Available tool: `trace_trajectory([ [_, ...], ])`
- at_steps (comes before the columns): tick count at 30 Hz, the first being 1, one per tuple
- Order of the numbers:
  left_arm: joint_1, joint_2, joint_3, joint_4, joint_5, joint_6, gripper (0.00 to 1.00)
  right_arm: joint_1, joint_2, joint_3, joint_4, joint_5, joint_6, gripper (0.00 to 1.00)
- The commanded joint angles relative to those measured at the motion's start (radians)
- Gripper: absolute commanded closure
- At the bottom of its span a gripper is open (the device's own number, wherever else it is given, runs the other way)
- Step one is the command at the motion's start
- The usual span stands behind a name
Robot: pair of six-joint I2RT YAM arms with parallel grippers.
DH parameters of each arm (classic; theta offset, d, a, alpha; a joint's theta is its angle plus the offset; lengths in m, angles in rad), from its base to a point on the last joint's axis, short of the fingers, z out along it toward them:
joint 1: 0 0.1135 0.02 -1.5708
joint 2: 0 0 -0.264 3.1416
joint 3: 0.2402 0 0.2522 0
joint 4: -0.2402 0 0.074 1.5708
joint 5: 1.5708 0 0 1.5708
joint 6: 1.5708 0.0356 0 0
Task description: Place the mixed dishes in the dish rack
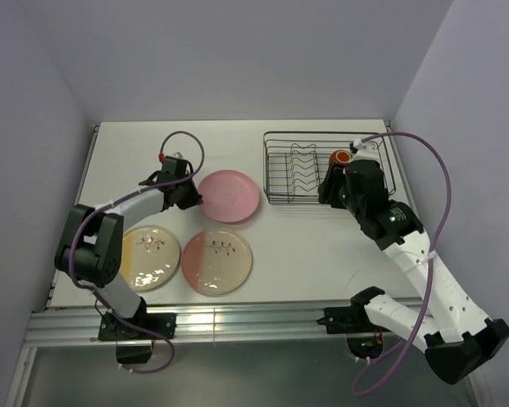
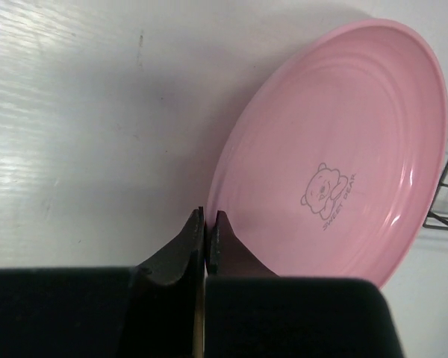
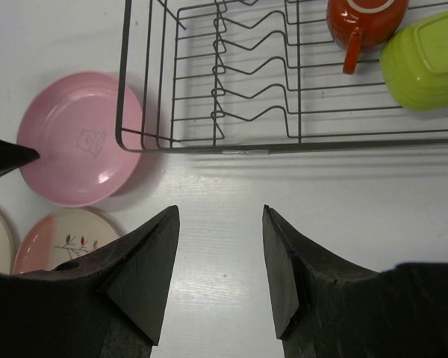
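1. The left jaws are clenched on the left rim of the pink plate (image 2: 336, 149). One finger (image 2: 183, 253) is outside the rim and the other lies over the plate's inner face.
2. The pink plate sits mid-surface, toward the far edge, with a small bear print at its centre. It is just left of the rack (image 3: 284, 145); whether they touch cannot be told.
3. The left arm (image 1: 140, 202) reaches in from the left edge to meet the plate.
4. The right jaws are released, well apart with nothing between them. They hang over bare surface (image 3: 343, 209) just before the rack's near rim.
5. The rack stands in the far right corner of the surface. Its wavy dividers (image 3: 231, 74) run through the left part.
6. The cup (image 3: 366, 19) and the green bowl (image 3: 425, 63) are inside the rack's right end, past the dividers. They sit just beside each other, the cup's handle pointing toward the near rim.
7. The yellow plate (image 1: 148, 257) and the pink-cream plate (image 1: 216, 262) lie flat near the surface's near edge, left of centre. They are side by side with a slight gap, the yellow one nearer the left edge.
8. Both of these plates are apart from the pink plate and nearer the arms.
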Motion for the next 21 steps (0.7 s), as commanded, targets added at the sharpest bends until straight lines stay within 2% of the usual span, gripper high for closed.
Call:
trace_trajectory([
  [1, 0.008, -0.131, 0.017, -0.048, -0.059, 0.020, 1.00, 0.006, -0.020, -0.018, 0.021, -0.042, 0.020, 0.44],
  [9, 0.008, -0.332, 0.060, -0.190, -0.110, 0.038, 1.00, 0.011, -0.013, -0.036, 0.060, -0.172, 0.049, 0.44],
  [12, 0.008, -0.432, 0.057, -0.221, -0.108, 0.046, 1.00, 0.015, 0.001, -0.038, 0.086, -0.264, 0.054, 0.44],
  [15, 0.008, -0.544, 0.029, -0.204, -0.042, 0.064, 1.00, 0.018, 0.032, -0.030, 0.138, -0.411, 0.059, 0.43],
  [21, 0.008, -0.731, -0.003, -0.178, 0.067, 0.092, 1.00, 0.023, 0.122, 0.065, 0.218, -0.580, 0.076, 0.42],
])
